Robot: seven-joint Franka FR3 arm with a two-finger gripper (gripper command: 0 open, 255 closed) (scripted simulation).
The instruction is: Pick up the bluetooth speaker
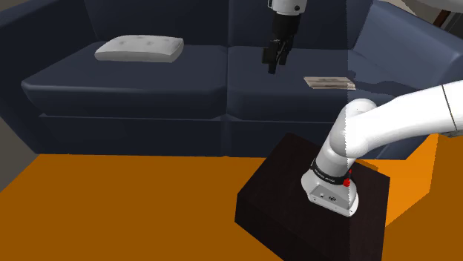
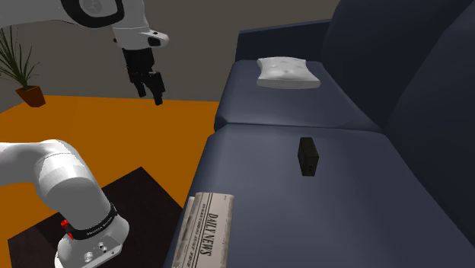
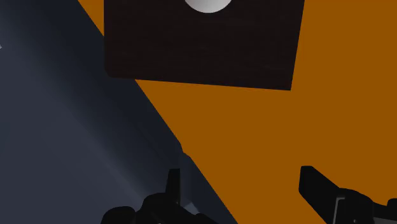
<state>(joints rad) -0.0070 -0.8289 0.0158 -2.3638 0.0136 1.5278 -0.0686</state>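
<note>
Looking from the shoulder view first, I find my gripper (image 1: pixel 276 59) hanging in the air in front of the dark blue sofa (image 1: pixel 148 81), fingers pointing down. A pale pillow (image 1: pixel 139 49) lies on the cushion toward that view's left and a folded newspaper (image 1: pixel 329 82) on the cushion toward its right. My stand (image 1: pixel 274 196) sits on the orange floor (image 1: pixel 111 200). In the second exterior view the bluetooth speaker (image 2: pixel 307 156) is a small black box standing upright on the same cushion as the newspaper, close to the seam between the two cushions. My gripper is well apart from it, up high and out by the sofa's front edge. In the wrist view my fingers (image 3: pixel 316 183) stand apart with nothing between them; beneath them are only the floor and the sofa's front edge, with the stand beyond. I judge the task barely begun, with nothing grasped and nothing touched. What is left is nearly all of it — carrying the gripper in over the cushion, lining it up above the speaker, coming down around it, closing and lifting it clear.
</note>
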